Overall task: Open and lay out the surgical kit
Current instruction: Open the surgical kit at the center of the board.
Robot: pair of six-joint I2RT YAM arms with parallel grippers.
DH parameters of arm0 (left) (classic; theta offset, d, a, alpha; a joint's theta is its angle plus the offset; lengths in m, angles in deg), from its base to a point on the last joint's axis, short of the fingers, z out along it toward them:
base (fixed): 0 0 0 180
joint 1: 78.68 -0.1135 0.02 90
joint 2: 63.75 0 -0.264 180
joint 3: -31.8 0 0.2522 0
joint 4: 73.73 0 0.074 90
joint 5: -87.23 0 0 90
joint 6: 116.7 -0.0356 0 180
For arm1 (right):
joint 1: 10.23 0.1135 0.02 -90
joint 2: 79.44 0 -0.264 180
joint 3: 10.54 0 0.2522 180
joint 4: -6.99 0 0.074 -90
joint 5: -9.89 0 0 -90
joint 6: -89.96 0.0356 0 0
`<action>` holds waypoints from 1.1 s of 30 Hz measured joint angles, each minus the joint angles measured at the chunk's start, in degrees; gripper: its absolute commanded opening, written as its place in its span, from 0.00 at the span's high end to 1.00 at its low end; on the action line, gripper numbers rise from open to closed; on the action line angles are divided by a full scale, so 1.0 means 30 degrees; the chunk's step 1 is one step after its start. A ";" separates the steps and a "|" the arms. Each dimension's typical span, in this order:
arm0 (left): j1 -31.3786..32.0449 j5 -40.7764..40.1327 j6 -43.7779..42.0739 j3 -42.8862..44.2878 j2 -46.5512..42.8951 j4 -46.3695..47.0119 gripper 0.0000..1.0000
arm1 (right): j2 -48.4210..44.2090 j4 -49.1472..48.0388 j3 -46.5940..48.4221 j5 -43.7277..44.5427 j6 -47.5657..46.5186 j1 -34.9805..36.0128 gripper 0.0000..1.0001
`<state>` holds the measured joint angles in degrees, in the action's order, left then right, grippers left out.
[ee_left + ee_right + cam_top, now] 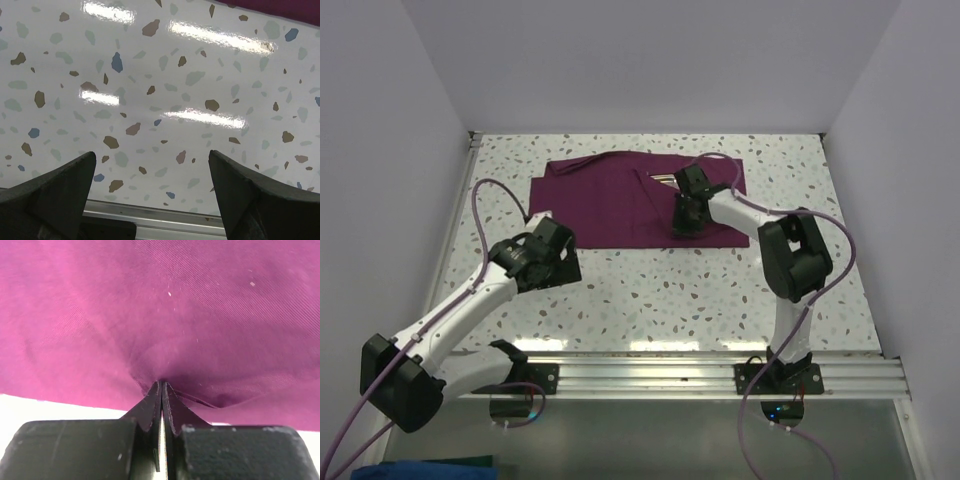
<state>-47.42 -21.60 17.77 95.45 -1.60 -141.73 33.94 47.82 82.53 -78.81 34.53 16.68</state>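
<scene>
Cloth wrap (165, 315) clamped by right fingers (150, 407); left fingers (60, 185) apart; overhead alone shows instruments (665, 181).

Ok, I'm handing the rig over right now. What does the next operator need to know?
Right gripper: shut on the cloth, pinching a fold near its near edge.
Left gripper: open and holding nothing, over bare table short of the cloth.
Kit: the cloth lies mostly flat at the far middle of the table. A bit of silver metal shows at a fold beside the right arm; nothing else of the kit is in view.
Done: the cloth is largely spread.
Left: probably open the pinched fold, then lay out whatever is inside.
</scene>
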 measured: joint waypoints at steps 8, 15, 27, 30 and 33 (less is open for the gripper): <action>0.0000 0.0583 -0.1158 0.0262 0.1807 0.1304 0.02 | -0.0678 0.2397 0.2652 0.1224 -0.1188 -0.0364 0.09; 0.0000 0.0823 -0.1938 0.0882 0.2310 0.2222 0.02 | -0.0678 0.3315 0.3446 0.1574 -0.1705 -0.0364 0.12; 0.0000 0.0874 -0.2565 0.0940 0.2463 0.2805 0.02 | -0.0379 0.3832 0.3104 0.1217 -0.2608 0.1858 0.35; 0.0000 0.0874 -0.2572 0.0940 0.2455 0.2827 0.02 | 0.0372 0.3774 0.2907 0.1275 -0.2739 0.1960 0.42; 0.0000 0.0867 -0.2637 0.0933 0.2397 0.2827 0.02 | 0.1545 0.3781 0.2688 0.1457 -0.2907 0.1858 0.46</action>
<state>-47.42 -19.00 9.86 98.25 5.59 -133.25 38.58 59.17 90.59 -74.44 25.81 22.26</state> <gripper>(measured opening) 0.983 0.565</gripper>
